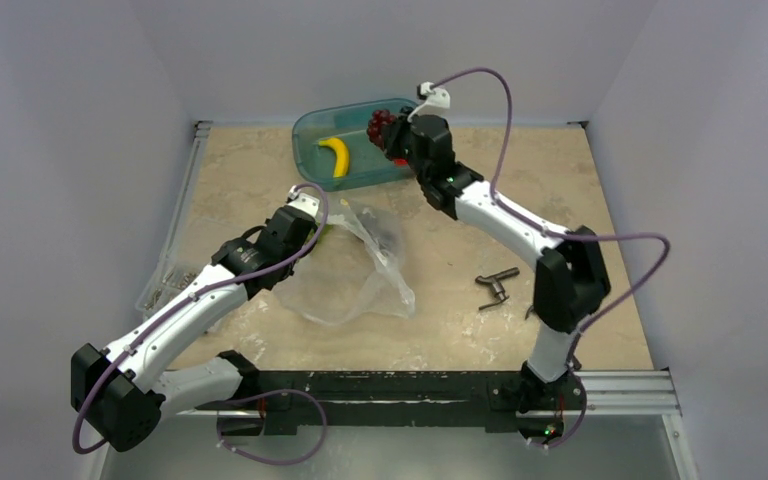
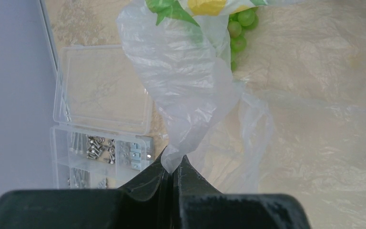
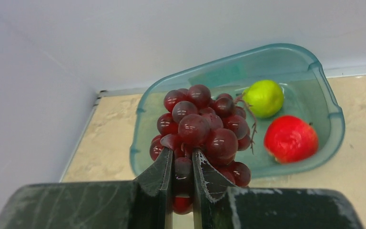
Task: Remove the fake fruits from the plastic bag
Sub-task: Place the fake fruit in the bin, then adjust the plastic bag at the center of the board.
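My left gripper (image 2: 173, 164) is shut on a bunched fold of the clear plastic bag (image 2: 190, 95), which lies crumpled mid-table (image 1: 355, 275). A green grape bunch (image 2: 238, 28) shows through the bag's far end. My right gripper (image 3: 183, 157) is shut on the dark purple grape bunch (image 3: 202, 129) and holds it above the teal tub (image 3: 331, 112); it shows at the tub's right end in the top view (image 1: 380, 124). In the tub lie a yellow banana (image 1: 337, 155), a round green fruit (image 3: 263, 98) and a red round fruit (image 3: 290, 138).
A flat clear box of metal parts (image 2: 100, 138) sits at the table's left edge (image 1: 165, 285). Dark metal pieces (image 1: 495, 287) lie on the table right of the bag. Walls close the back and both sides.
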`<state>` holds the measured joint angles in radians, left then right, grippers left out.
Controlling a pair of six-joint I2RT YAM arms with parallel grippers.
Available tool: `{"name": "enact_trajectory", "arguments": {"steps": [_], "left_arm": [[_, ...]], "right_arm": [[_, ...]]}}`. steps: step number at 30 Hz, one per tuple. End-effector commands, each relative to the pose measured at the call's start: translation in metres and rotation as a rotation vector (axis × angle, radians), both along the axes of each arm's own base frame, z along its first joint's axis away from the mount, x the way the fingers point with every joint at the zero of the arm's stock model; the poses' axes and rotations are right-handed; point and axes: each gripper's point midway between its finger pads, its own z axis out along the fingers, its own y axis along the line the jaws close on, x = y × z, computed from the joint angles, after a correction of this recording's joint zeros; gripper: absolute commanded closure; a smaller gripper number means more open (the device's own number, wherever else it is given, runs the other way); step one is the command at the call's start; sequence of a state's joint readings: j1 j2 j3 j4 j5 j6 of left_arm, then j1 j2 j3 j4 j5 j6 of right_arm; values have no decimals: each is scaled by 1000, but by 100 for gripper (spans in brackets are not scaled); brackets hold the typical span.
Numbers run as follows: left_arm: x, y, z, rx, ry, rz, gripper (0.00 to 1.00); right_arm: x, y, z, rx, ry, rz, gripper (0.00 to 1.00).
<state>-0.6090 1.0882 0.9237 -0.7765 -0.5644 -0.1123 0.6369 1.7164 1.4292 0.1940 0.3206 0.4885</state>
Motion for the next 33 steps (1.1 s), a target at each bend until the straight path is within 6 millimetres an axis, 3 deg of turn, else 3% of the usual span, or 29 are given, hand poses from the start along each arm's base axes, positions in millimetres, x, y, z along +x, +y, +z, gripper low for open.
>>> {"name": "enact_trajectory", "arguments": {"steps": [1, 3, 6, 7, 9, 11, 14, 17, 19, 24, 26, 33], "left_arm": [[6, -4, 15, -30, -43, -2, 100], [5, -4, 16, -32, -46, -3, 100], [5, -3, 17, -32, -52, -2, 100], [5, -3, 17, -31, -52, -3, 100], [5, -3, 17, -32, -55, -3, 100], [5, -3, 18, -35, -57, -5, 100], [5, -6, 18, -44, -54, -12, 100], [5, -7, 18, -50, -53, -16, 100], [5, -7, 18, -52, -53, -17, 100], [5, -8, 19, -57, -56, -18, 100], [5, -8, 19, -60, -54, -20, 100], [5, -9, 21, -69, -60, -23, 100]], "right_arm": [[57, 21, 7, -13, -36, -10, 100], [87, 30, -4, -40, -33, -23, 96], [124, 44, -21, -107, -9, -5, 52], [132, 47, -31, -133, 24, -3, 43], [137, 52, -36, -153, 56, 15, 32], [129, 51, -32, -149, 62, 23, 29], [104, 40, -30, -111, 65, 35, 29], [74, 28, -44, -105, 114, 47, 29], [51, 22, -67, -118, 182, 66, 30], [-16, 19, -92, -137, 219, 140, 32], [-43, 18, -91, -155, 188, 164, 33], [-131, 21, -54, -170, 19, 235, 35]]}}
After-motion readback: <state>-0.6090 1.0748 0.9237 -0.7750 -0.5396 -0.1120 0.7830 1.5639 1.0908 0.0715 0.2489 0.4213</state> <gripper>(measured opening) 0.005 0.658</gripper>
